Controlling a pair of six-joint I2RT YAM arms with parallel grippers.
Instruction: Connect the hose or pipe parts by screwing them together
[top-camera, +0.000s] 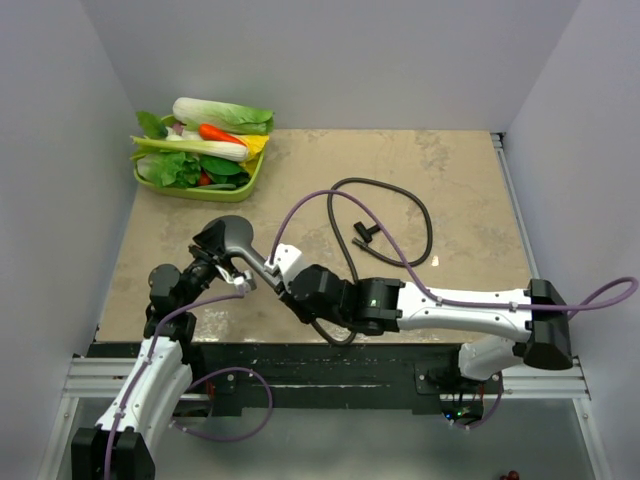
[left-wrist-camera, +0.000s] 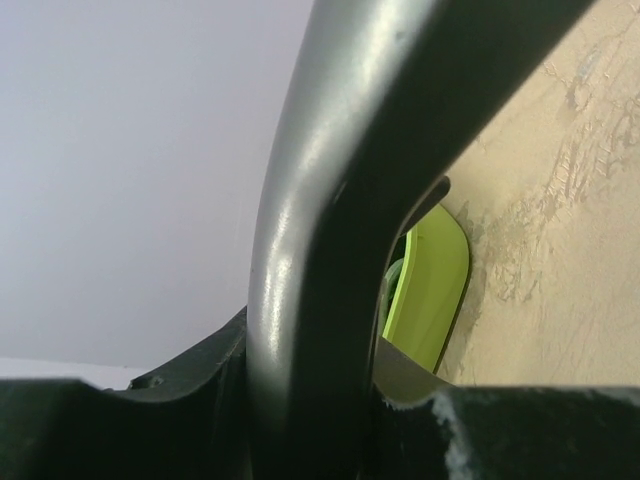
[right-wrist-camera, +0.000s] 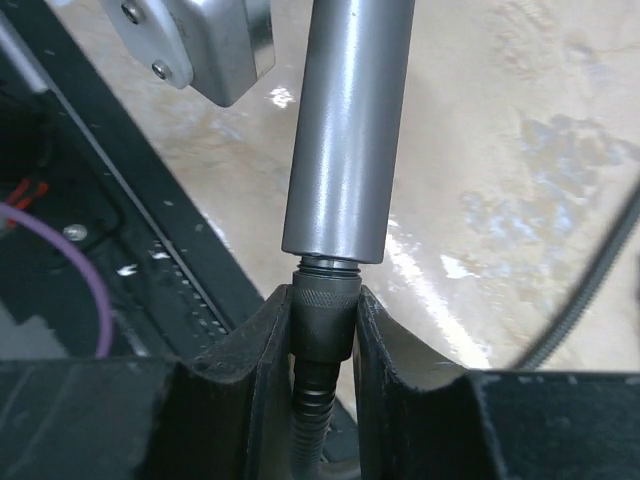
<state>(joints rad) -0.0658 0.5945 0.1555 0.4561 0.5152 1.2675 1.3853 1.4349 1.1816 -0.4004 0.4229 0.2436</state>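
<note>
Grey and dark, the shower head (top-camera: 228, 238) is up off the table (top-camera: 460, 170), near the front left side. The left claw (top-camera: 222, 268) is clamped on it, just behind the round face. The left wrist camera is very close, so I cannot be sure where the fingers (left-wrist-camera: 150, 430) touch, but they sit on both sides of the dark body.

The handle (right-wrist-camera: 350, 130) points at the right claw (right-wrist-camera: 322, 330). This claw is squeezed shut on the nut (right-wrist-camera: 322, 310) at one end of the hose (top-camera: 425, 215). The nut sits right at the end of the handle, in line with it. A thin ring of thread shows between the two.

From the nut, the hose runs back under the right arm. It then lies in a big loop on the table, with its other end near the middle.

A green tray (top-camera: 238, 190) of toy vegetables sits in the far left corner. A purple cable (top-camera: 320, 195) arches over the table.
</note>
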